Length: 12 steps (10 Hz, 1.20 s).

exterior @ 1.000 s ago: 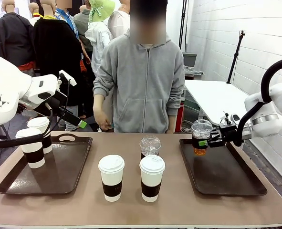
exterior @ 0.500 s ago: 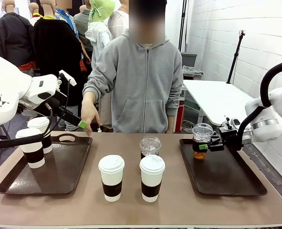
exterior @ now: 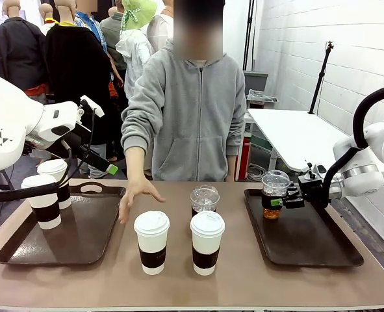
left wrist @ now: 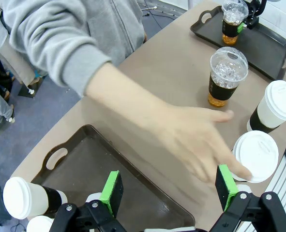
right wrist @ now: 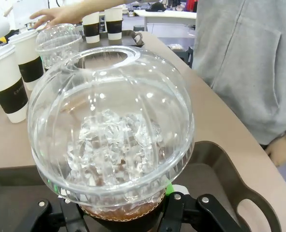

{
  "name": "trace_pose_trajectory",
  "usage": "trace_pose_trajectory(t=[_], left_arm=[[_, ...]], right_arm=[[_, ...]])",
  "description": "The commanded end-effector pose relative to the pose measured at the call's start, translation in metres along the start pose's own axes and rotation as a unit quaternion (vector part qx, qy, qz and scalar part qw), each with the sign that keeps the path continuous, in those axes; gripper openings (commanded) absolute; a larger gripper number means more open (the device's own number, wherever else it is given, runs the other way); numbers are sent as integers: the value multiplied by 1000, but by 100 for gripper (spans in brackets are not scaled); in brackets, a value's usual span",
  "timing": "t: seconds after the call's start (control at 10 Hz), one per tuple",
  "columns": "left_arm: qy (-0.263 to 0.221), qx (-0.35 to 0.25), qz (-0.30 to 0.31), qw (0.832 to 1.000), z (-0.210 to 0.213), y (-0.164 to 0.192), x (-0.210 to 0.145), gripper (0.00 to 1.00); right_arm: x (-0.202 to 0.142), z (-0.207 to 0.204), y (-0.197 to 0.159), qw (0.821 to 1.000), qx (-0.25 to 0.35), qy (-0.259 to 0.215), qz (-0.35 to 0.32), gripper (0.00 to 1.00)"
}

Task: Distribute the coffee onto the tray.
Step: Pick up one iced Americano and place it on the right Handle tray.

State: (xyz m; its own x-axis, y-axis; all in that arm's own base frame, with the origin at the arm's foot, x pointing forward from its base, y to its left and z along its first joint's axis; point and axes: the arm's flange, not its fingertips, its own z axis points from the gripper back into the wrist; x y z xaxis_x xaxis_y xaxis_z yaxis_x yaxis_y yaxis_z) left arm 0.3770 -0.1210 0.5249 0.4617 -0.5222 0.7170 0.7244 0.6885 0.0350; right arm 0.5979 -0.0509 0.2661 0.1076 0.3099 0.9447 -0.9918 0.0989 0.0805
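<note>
My right gripper [exterior: 277,201] is shut on a clear dome-lidded cup of iced coffee [exterior: 273,194] at the far left corner of the right tray [exterior: 312,250]. Whether the cup touches the tray floor I cannot tell. Up close, the cup's dome [right wrist: 111,125] rises above the right gripper [right wrist: 118,210]. My left gripper [exterior: 104,138] hangs open over the left tray [exterior: 91,237], green pads [left wrist: 112,192] wide apart and holding nothing. Two white sleeved cups [exterior: 47,201] stand on that tray. Two more white cups [exterior: 152,242] [exterior: 206,242] and a second clear cup [exterior: 204,198] stand mid-table.
The person in a grey hoodie stands at the far side, with one hand [exterior: 138,193] stretched low over the table between the left tray and the nearer white cup [left wrist: 255,155]. Bare tabletop [exterior: 243,286] lies along the front edge.
The right gripper has carried the clear cup slightly lower and toward the tray's corner. The person's hand has come forward and down over the table. The left arm has not moved.
</note>
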Motion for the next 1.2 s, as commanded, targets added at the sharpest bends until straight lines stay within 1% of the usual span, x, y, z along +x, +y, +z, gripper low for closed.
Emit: trace_pose_trajectory(t=[0.0,0.1,0.2,0.3,0.6,1.1], left_arm=[[-1,-3,2,1000,0,2,-1,100],[-1,-3,2,1000,0,2,-1,100],[-1,-3,2,1000,0,2,-1,100],[-1,-3,2,1000,0,2,-1,100],[-1,-3,2,1000,0,2,-1,100],[-1,-3,2,1000,0,2,-1,100]], right_arm=[[7,1,-6,1000,-2,-27,5,62],[8,0,-5,1000,3,-22,-2,72],[8,1,-5,1000,6,-21,-5,92],[9,1,-4,1000,7,-19,-8,100],[8,4,0,1000,11,-9,-24,100],[-4,31,18,999,-14,-1,-45,100]])
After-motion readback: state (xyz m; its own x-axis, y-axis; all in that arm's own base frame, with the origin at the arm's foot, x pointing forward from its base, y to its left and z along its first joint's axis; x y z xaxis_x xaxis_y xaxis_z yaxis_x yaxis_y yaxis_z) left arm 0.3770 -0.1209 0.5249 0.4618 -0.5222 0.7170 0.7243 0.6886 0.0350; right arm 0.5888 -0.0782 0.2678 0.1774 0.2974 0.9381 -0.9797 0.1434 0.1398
